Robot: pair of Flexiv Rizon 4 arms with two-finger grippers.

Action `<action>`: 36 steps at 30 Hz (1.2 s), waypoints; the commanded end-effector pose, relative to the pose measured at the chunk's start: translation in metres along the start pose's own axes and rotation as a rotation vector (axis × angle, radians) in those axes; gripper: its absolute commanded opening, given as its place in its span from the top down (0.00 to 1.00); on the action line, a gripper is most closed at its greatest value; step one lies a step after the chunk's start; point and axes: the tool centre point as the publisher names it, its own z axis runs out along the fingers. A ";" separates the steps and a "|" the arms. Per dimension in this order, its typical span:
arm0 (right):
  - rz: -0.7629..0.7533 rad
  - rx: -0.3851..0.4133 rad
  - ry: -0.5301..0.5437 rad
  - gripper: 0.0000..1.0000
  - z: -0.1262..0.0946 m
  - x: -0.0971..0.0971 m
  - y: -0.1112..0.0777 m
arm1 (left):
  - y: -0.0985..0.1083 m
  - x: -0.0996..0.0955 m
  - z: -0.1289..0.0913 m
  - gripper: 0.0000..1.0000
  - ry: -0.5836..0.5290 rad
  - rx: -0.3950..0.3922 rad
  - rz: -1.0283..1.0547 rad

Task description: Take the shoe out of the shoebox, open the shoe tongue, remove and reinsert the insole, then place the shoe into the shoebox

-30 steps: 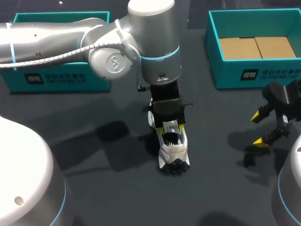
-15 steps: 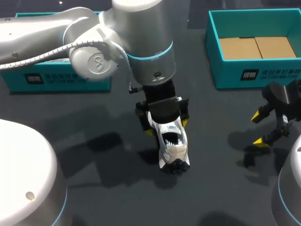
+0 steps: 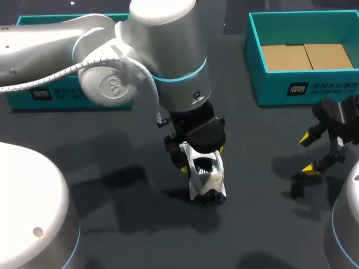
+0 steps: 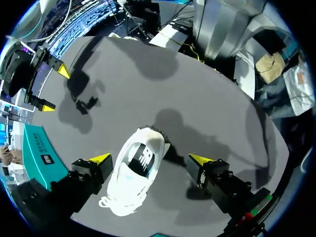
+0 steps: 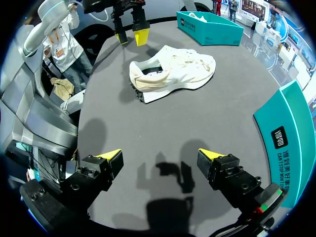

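One wide dark surface [image 3: 263, 235] carries it all. Our left arm [image 3: 140, 61] is the next biggest, and over the last second it has swung a bit to its own side and twisted. Two teal boxes sit at the far edge, the left shoebox [image 3: 61, 95] and the right shoebox [image 3: 303, 89]. The white shoe [image 3: 206, 178] lies out on the surface, well apart from both. Our left pincer [image 4: 149, 159] is spread wide around it, not squeezing. Our right pincer [image 5: 159, 154] is spread too and holds nothing. We think the insole gets taken out next.
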 end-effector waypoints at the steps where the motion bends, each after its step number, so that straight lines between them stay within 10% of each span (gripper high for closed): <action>1: 0.001 0.002 -0.002 0.00 0.000 0.001 0.000 | -0.003 0.007 -0.005 0.00 -0.099 -0.159 -0.564; 36: 0.001 0.002 -0.002 0.00 0.000 0.001 0.000 | -0.030 0.007 0.060 0.00 -0.008 -0.218 -1.125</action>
